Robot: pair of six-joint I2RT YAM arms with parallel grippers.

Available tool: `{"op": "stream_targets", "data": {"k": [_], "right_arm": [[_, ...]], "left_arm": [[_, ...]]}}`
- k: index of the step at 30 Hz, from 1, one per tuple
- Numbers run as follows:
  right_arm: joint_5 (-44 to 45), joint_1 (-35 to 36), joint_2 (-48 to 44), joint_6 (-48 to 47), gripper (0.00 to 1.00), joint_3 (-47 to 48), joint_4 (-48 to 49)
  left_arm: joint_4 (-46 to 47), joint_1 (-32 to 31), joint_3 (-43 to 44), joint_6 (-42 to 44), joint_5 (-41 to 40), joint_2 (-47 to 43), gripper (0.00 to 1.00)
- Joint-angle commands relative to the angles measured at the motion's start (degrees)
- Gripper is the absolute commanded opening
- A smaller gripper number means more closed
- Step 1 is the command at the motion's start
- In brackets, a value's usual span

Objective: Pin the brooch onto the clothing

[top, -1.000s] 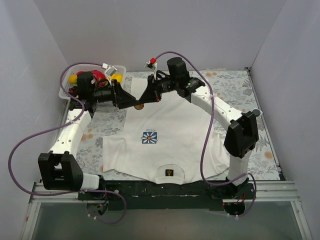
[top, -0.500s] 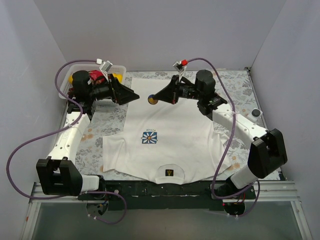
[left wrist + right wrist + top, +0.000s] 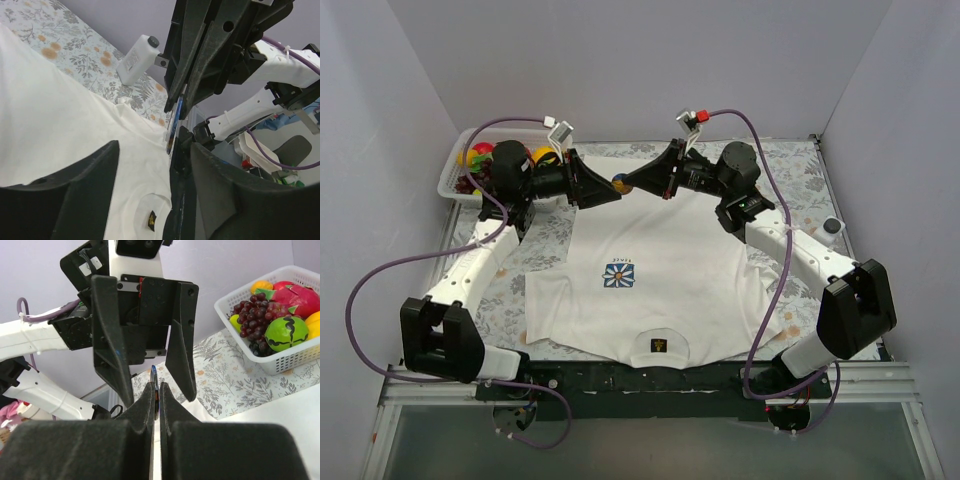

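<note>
Holding the brooch point(image 3: 154, 376) edge-on, the right fingers point(image 3: 144, 407) are clamped on it. Just beyond their tips, the left fingers point(image 3: 107, 340) stand apart, with the white T-shirt point(image 3: 665, 260) below. The brooch may drop if the left fingers close off-centre or the right ones let go early.

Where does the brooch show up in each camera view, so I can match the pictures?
Top external: the brooch is at upper centre, pinched in the right claw, over the shirt's far edge.
Left wrist: the brooch is at centre, a thin edge-on disc.
Right wrist: the brooch is at centre, a blue sliver above the shut fingertips.
Shared landmark: the white T-shirt, seen in every view.
</note>
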Motion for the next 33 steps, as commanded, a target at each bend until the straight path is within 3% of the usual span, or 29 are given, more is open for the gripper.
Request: {"op": "stream_targets", "data": {"k": [1,7,11,14,17,20,26,33], "right_arm": [[0.1,0.1,0.2,1.5,0.01,0.2,4.3],[-0.7,0.1,0.3,1.0,0.01,-0.1,3.1],[-1.1,0.0,0.2,0.3,0.01,0.2,2.3],[-1.6,0.1,-0.3,-4.6,0.07,2.1,-3.0],[-0.9,-0.1,-1.6,-12.6,0.50,3.9,-10.2],[-1.8,-0.5,-3.0,-22.1,0.74,6.7,-16.4],[-5.3,-0.7,-3.6,-38.7,0.89,15.4,-32.3],[-8.9,-0.7,-4.2,-49.1,0.92,20.0,-43.1]], "left_arm": [[5.5,-2.2,-0.2,-2.9,-0.2,0.8,0.52],[11.3,-2.9,-0.1,-7.0,-1.7,1.8,0.29],[11.7,-3.0,0.7,-8.0,-1.4,2.4,0.00],[12.8,-2.9,0.5,-10.1,0.6,2.8,0.00],[12.9,-2.9,0.1,-10.4,3.3,2.8,0.00],[8.0,-3.0,0.8,-7.1,5.8,2.1,0.00],[-5.4,-2.9,5.6,2.1,13.3,3.2,0.00],[-7.9,-3.0,7.8,2.2,21.0,4.7,0.00]]}}
